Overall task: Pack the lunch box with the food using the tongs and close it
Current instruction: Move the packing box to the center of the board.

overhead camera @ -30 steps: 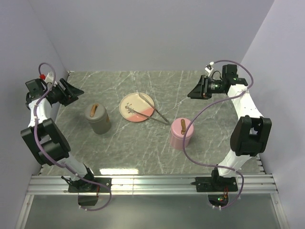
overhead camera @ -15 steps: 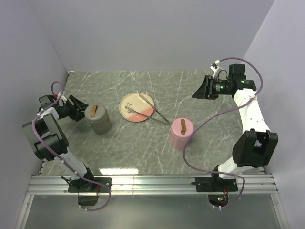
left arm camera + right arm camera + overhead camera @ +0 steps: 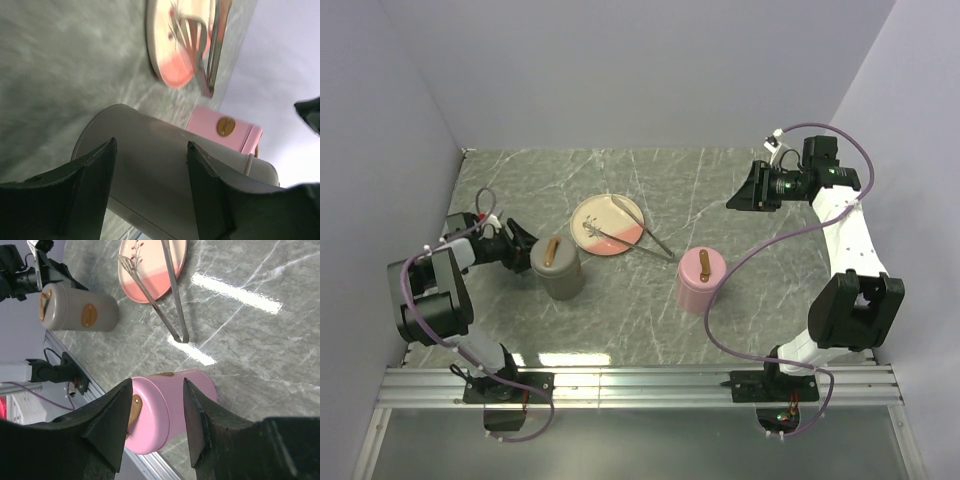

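Note:
Two round lidded lunch boxes with brown handles stand on the marble table, one grey (image 3: 558, 270) and one pink (image 3: 701, 280). My left gripper (image 3: 523, 247) is open, low at the grey box's left side. Its fingertips rest against the grey wall (image 3: 150, 170), which is wider than the gap. The silver tongs (image 3: 642, 236) lie in a V, tips on the pink-and-cream plate (image 3: 598, 213), joined end on the table. My right gripper (image 3: 732, 197) hangs open, high at the back right. The pink box (image 3: 165, 410) shows far below between its fingers. No food shows.
The grey side walls close in the table at the left, back and right. A metal rail (image 3: 640, 380) runs along the near edge by the arm bases. In the right wrist view the tongs (image 3: 173, 295) cross the plate (image 3: 150, 265), and the grey box (image 3: 80, 307) stands beyond.
My left gripper came down from the far left to the grey box, and the box has slid right and nearer. The right arm swung slightly right and now holds still.

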`<action>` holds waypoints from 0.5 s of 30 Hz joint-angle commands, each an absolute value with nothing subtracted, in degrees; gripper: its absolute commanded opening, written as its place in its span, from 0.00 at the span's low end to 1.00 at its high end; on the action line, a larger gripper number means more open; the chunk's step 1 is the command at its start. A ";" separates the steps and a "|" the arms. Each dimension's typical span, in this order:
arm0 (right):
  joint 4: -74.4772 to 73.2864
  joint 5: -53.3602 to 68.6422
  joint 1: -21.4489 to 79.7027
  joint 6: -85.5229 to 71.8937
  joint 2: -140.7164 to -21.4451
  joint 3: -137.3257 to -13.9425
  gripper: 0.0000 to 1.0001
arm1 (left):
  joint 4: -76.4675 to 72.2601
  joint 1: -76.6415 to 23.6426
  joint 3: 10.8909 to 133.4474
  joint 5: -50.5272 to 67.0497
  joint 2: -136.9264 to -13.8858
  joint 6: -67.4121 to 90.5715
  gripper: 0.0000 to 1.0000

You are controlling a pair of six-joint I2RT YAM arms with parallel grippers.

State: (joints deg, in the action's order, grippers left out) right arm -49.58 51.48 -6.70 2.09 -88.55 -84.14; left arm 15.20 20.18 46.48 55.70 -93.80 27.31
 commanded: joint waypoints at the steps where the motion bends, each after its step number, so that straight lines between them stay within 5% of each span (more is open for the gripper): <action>1: -50.89 52.47 -7.21 4.04 -88.24 -86.31 0.52 | 11.43 16.71 44.22 57.57 -89.48 28.92 0.64; 7: -51.67 52.30 -8.26 9.83 -86.31 -87.18 0.54 | 14.05 11.86 45.60 57.22 -81.66 23.22 0.65; 15: -65.18 54.49 -18.09 28.19 -91.73 -92.96 0.56 | 27.14 23.72 56.50 62.12 -82.34 -7.62 0.68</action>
State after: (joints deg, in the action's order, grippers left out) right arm -56.82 52.62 -14.48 18.17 -88.95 -87.44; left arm 21.15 20.03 51.88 57.52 -81.62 11.79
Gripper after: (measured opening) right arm 0.561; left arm 0.680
